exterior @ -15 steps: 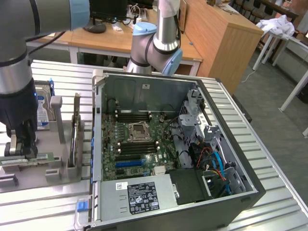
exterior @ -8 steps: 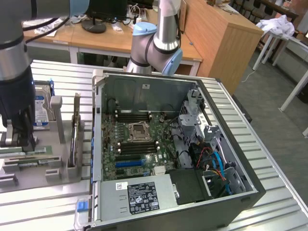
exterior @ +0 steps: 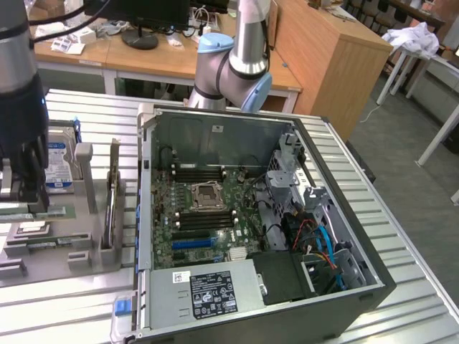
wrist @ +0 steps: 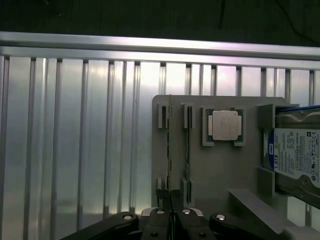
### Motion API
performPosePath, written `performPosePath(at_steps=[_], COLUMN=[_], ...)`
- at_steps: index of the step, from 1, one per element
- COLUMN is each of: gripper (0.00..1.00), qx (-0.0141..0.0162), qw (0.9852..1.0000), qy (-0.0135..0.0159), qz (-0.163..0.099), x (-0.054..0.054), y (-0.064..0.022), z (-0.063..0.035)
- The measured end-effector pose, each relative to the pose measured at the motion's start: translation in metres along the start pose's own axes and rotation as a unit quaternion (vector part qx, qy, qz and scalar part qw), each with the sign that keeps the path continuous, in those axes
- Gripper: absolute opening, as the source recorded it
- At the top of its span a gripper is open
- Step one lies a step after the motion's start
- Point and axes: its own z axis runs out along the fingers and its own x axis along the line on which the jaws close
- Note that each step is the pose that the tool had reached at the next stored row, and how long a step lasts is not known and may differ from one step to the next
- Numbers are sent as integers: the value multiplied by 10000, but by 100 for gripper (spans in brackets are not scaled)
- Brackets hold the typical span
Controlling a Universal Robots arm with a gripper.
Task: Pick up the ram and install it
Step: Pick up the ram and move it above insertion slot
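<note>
Gripping at the exterior view's left: claw (exterior: 30, 201) is down over a gray holder tray (exterior: 86, 251) on the ribbed metal worktop (exterior: 79, 308). From the wrist view, the claw fingers are nearly together, narrow, pinched on the thin upper edge of the ram (wrist: 170, 150). The ram is held on edge above the tray's slotted posts and is seen edge-on as a thin line running into the gap between the fingers. A second stick (wrist: 187, 150) is just beside it, parallel, in its own slots, apart from the claw. A square silver processor (wrist: 225, 125) lies flat in a recess next to the sticks. A hard drive (exterior: 61, 161) with a blue label stands upright between gray posts at the tray's far side.

Right of the tray, an open computer case (exterior: 373, 279) lies on its side on the same worktop, well apart from the claw. Inside is a green motherboard (exterior: 179, 244) with a metal-framed processor socket (exterior: 209, 193) mid-board and rows of black memory slots (exterior: 197, 172) on both sides of it. A labeled power supply (exterior: 213, 294) sits along the case's near edge. Blue and red cables (exterior: 323, 244) are bundled at the case's right end. The arm base (exterior: 237, 64), gray with blue caps, stands behind the case, with wooden desks (exterior: 315, 50) beyond it.
</note>
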Motion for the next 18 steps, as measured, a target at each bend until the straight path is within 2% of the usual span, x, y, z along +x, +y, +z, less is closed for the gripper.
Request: performPosePath(at_steps=[8, 18], gripper=[12, 12], qx=[0, 0], qw=[10000, 10000], qy=[0, -3], qz=[0, 0], x=[-6, -11], y=[7, 12], z=[-239, -455])
